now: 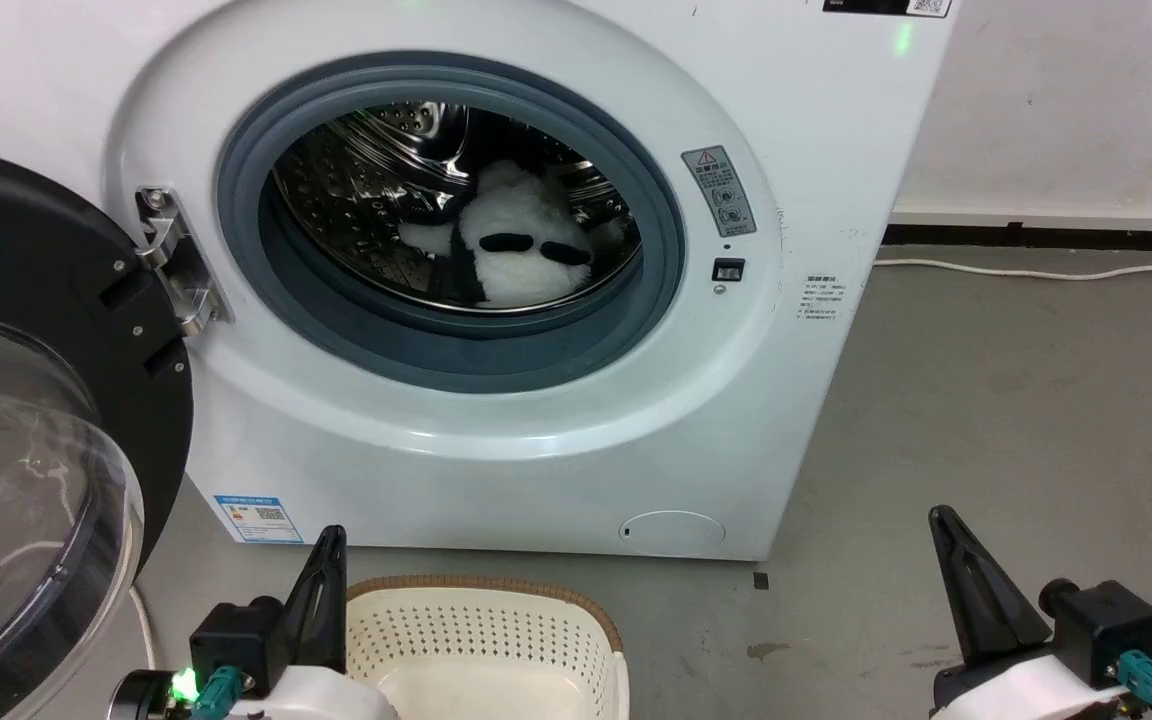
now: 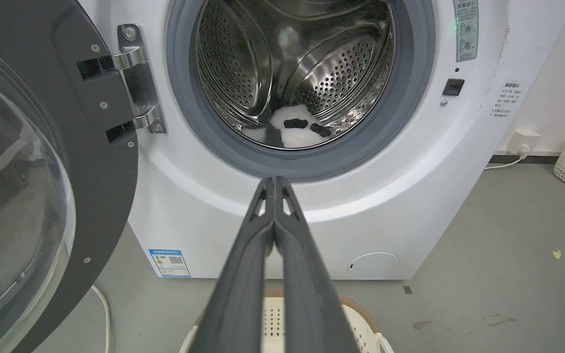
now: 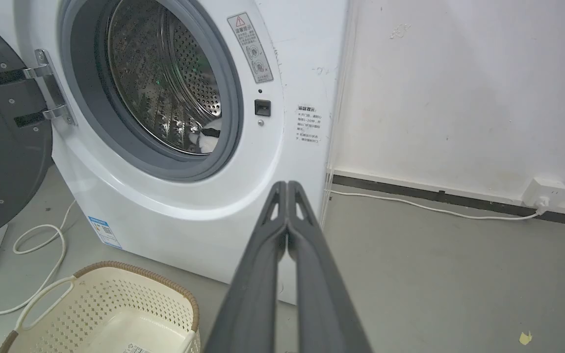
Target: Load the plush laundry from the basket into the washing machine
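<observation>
- The left gripper (image 2: 275, 181) has its 2 dark fingers pressed together with nothing between them. It sits low in front of the machine, at the left edge of the basket (image 1: 496, 585).
- The right gripper (image 3: 287, 185) is likewise closed on nothing. It is held off to the right over bare floor (image 1: 986, 400), well apart from the basket.
- Both tips point towards the washing machine (image 1: 736, 400) without touching it, which reads as a rest posture clear of the opening.
- The basket stands on the floor just before the machine's front. What shows of its bottom is bare apart from a label sticker (image 3: 133, 348).
- The plush laundry (image 1: 521, 255) lies inside the steel drum (image 1: 356, 190), low and behind the grey seal (image 1: 456, 360), so gravity keeps it settled there.
- The door (image 1: 56, 300) hangs wide open on its hinge at the left.
- Judged from this, the loading looks done; shutting the door may be what remains.
</observation>
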Controlling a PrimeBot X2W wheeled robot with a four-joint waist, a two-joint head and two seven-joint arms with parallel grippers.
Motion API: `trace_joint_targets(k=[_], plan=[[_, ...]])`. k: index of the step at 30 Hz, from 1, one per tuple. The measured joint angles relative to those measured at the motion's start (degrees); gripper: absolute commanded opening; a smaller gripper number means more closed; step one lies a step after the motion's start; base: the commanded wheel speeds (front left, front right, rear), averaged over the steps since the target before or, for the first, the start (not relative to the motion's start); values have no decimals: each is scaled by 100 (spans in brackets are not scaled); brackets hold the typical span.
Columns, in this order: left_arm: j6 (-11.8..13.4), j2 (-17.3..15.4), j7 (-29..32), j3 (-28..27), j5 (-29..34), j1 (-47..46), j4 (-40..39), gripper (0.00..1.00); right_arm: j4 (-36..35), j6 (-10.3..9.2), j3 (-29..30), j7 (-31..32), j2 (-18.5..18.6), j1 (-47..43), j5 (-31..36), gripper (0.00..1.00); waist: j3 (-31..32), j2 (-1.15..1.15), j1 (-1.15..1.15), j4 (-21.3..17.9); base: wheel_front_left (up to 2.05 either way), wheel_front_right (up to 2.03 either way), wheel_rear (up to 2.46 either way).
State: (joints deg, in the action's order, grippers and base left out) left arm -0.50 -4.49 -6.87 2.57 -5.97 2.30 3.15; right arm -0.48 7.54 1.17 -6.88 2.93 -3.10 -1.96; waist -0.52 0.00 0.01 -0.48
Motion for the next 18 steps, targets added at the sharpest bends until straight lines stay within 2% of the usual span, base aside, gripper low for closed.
trace_joint_targets(k=[18], plan=[[7,26,200,-88,187,-25,-91,0,7,0,-32,202,0,33,49,0,16,0,0,15,0,0,0]])
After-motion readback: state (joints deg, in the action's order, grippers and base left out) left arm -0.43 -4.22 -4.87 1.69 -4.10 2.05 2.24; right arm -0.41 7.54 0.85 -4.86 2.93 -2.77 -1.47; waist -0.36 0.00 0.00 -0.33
